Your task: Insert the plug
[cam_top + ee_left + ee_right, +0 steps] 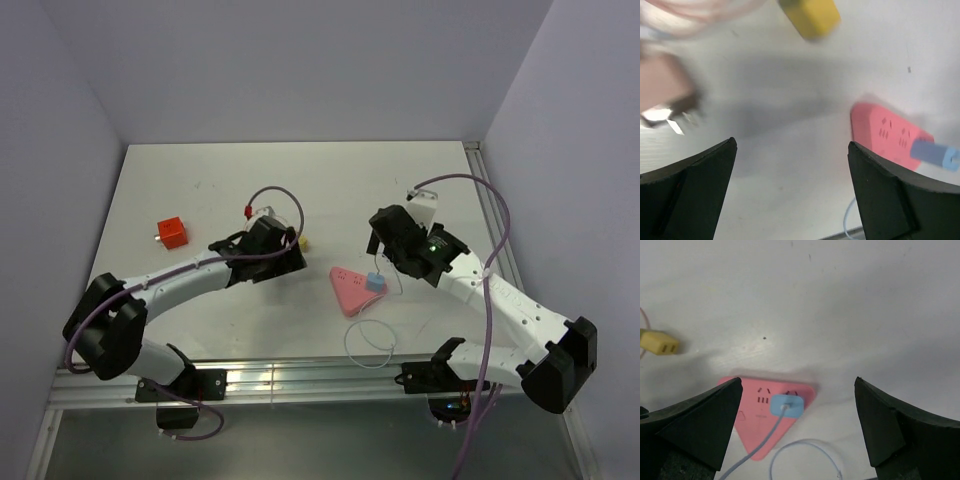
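Observation:
A pink triangular power strip [348, 292] [752, 432] [885, 130] lies flat on the white table. A light blue plug [375, 282] [786, 405] [935, 153] stands in one of its sockets, and its thin pale cable [368, 342] [805, 442] loops toward the near edge. A yellow plug [303, 242] [810, 17] [660, 343] lies loose to the left of the strip. My left gripper [285, 250] [791, 145] is open and empty over bare table to the left of the strip. My right gripper [385, 245] [797, 381] is open and empty well above the table, a little to the right of the strip's far corner.
A red cube [171, 232] sits at the left of the table. A blurred pinkish block with metal prongs [670, 100] shows at the left of the left wrist view. A metal rail [300, 376] runs along the near edge. Walls close in three sides.

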